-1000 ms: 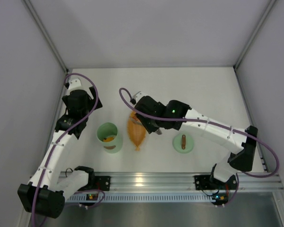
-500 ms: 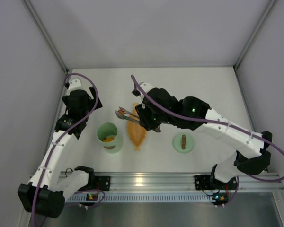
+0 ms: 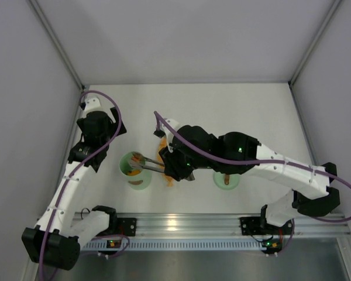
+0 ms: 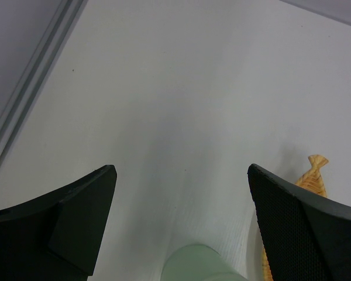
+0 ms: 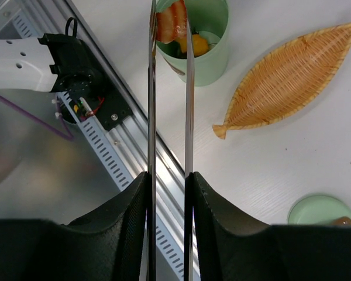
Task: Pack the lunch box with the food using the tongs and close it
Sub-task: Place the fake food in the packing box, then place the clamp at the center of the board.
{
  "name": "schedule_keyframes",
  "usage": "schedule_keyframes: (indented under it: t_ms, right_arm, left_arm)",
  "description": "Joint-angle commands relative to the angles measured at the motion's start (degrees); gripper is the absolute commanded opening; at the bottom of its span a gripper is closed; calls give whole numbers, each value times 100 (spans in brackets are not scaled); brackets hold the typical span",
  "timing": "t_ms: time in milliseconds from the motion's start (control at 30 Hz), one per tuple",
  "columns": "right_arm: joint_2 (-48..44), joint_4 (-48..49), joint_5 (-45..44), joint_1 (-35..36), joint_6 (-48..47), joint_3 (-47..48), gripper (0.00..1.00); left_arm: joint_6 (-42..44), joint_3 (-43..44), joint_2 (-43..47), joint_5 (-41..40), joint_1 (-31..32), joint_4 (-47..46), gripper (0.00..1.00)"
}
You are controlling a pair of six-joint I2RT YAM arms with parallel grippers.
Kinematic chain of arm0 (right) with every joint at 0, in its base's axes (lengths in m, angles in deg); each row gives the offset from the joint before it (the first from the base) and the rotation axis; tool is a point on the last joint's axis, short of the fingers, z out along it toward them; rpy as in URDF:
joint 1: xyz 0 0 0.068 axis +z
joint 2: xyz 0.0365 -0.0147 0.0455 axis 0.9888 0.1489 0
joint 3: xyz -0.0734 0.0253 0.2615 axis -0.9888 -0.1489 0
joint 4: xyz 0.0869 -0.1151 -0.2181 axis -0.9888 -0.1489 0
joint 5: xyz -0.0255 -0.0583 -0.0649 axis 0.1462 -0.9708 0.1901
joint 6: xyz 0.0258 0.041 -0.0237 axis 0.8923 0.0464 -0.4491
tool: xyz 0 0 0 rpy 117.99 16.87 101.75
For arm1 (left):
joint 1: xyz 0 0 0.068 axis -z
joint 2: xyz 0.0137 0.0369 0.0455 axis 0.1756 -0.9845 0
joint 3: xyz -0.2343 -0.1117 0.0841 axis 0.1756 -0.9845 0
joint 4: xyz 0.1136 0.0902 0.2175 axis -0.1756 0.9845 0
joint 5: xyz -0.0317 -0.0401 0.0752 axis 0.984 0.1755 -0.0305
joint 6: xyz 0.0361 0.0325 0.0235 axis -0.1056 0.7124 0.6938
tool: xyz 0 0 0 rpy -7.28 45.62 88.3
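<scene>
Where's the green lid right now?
Top view: the lid lies flat, right of the orange leaf dish, partly under the right arm.

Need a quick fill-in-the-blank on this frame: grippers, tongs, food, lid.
The right gripper is shut on the ___.
A food chunk is pinched over the open green ___.
The lid lies on the ___.
The left gripper is ___ and holds nothing.
Missing: tongs; lunch box; table; open.
</scene>
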Motion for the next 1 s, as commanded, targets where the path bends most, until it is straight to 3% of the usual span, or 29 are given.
schedule_keyframes:
  t_ms: [0,133,467,667,967]
  right_arm:
    - [-97,332,34,109,109,-65,33]
    - [-9,420,-124,101,83,-56,37]
    - [422,578,-247,39,21,199,38]
    - [98,420,-643,-241,30,42,38]
    - [-1439,639,-863,-2314,39,-1590,40]
  left_arm:
    - [-34,208,4,-41,-30,-63,99]
    - [-42,208,13,-59,-30,-63,99]
    - [-34,200,21,-59,-30,-63,99]
    - [-34,200,22,-59,-30,-63,99]
    - [-42,217,22,-24,-30,-71,99]
